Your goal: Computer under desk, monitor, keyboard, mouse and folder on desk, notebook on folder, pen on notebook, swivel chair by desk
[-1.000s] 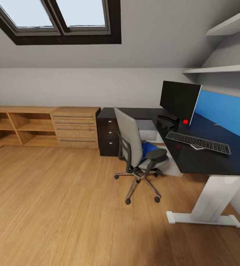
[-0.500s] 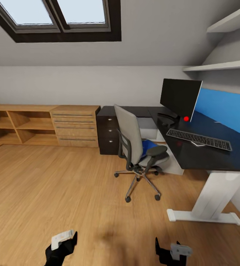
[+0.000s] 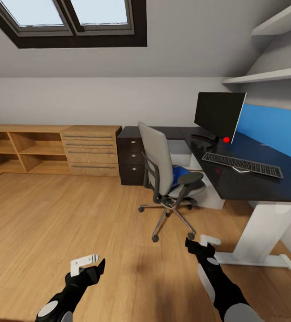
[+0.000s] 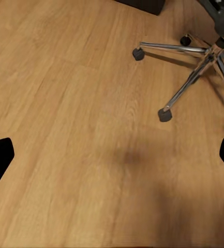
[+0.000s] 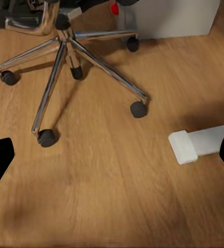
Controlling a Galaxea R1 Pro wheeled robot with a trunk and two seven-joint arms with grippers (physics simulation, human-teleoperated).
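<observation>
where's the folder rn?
Head view, right of centre: the folder lies on the swivel chair seat, behind its armrest, beside the desk.

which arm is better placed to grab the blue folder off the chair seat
Right, probably. The right gripper hangs nearer the swivel chair on the open seat side, where the folder lies. The left gripper sits farther off, behind the backrest side. Both jaws look open and empty.

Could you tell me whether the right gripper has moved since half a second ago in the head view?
Yes. The right gripper has risen and reached forward, now near the desk's white foot.
</observation>
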